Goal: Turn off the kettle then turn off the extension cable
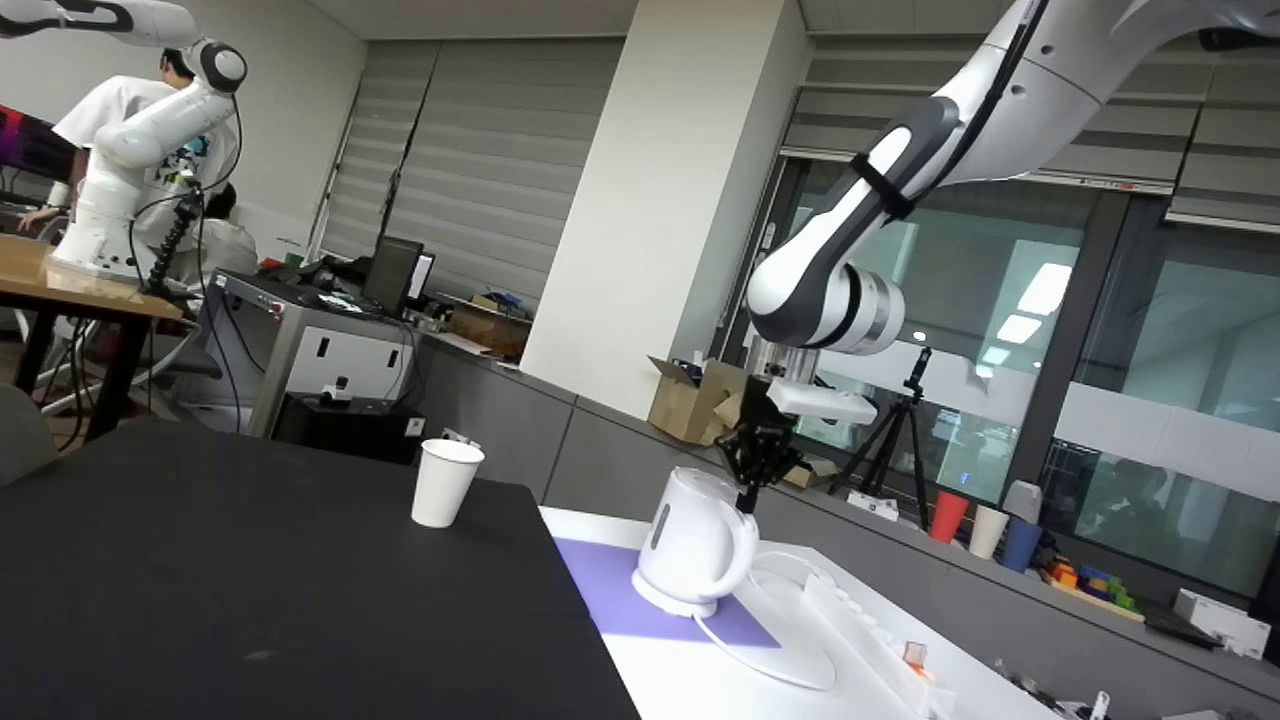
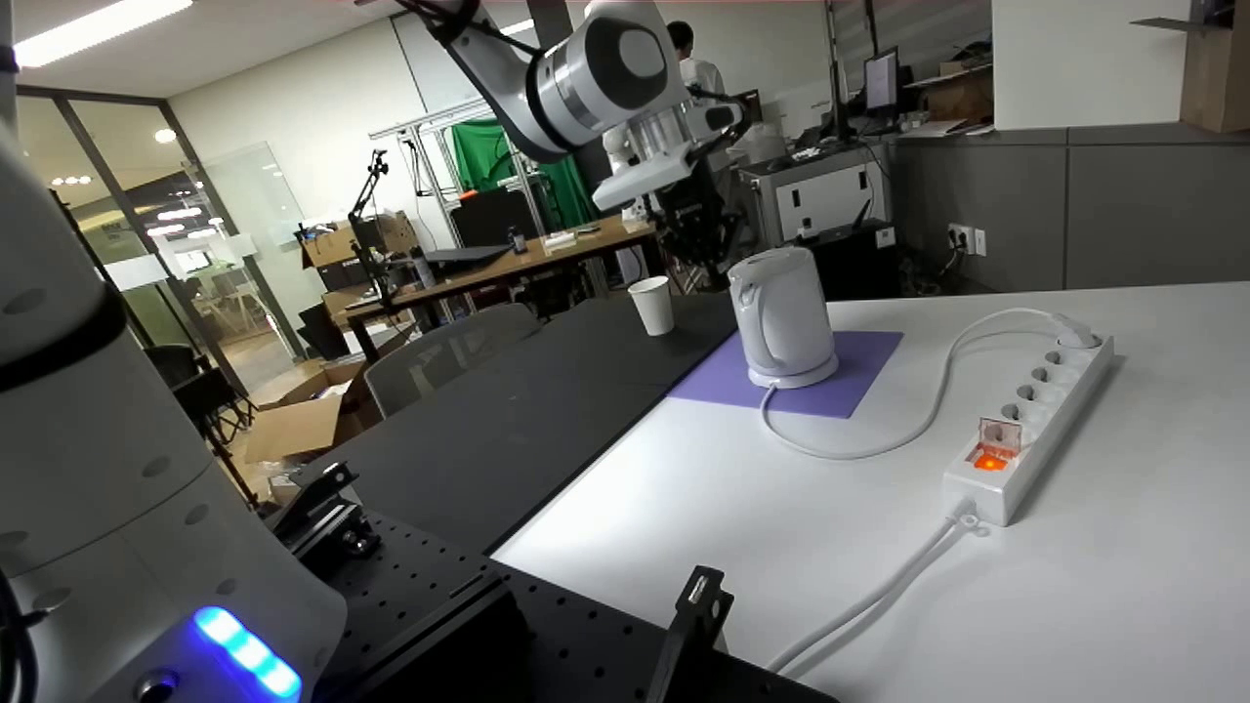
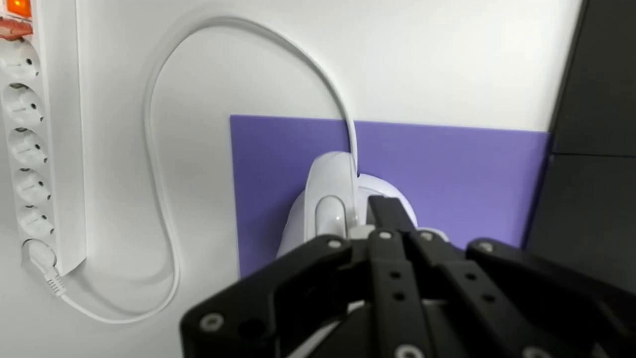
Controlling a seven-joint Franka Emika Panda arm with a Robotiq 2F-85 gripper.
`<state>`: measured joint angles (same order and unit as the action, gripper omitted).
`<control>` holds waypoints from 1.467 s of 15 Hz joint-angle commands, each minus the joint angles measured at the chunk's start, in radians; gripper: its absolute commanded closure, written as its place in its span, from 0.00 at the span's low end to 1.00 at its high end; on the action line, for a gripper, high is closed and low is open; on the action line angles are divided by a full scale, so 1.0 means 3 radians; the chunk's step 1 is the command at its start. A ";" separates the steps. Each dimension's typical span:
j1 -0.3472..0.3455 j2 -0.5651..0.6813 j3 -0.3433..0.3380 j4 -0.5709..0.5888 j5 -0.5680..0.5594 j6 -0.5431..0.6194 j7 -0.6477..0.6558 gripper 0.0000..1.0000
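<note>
The Robotiq gripper (image 3: 392, 215), clenched empty, is being held near the handle (image 3: 327, 183) of the electric kettle (image 1: 688, 545); for switch-off, light, straight pressing is probably being required.

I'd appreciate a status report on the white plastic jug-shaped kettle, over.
Black two-fingered gripper shut, near kettle, contact unclear. Kettle upright, purple mat beneath. Orange switch lit on flat white power strip. White cord loops between.
</note>
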<state>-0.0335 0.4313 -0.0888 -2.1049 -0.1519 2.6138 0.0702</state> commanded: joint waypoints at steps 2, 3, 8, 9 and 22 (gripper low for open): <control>-0.0003 0.0080 -0.0055 0.0092 0.0020 -0.0051 -0.0009 1.00; -0.0008 0.0092 -0.0064 0.0098 0.0021 -0.0049 -0.0013 1.00; -0.0025 0.0125 -0.0101 0.0122 0.0026 -0.0040 -0.0017 1.00; -0.0027 0.0138 -0.0103 0.0132 0.0028 -0.0036 -0.0018 1.00; -0.0067 0.0262 -0.0085 0.0262 0.0080 0.0003 -0.0036 1.00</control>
<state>-0.0437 0.4863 -0.1168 -2.0561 -0.1474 2.6172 0.0690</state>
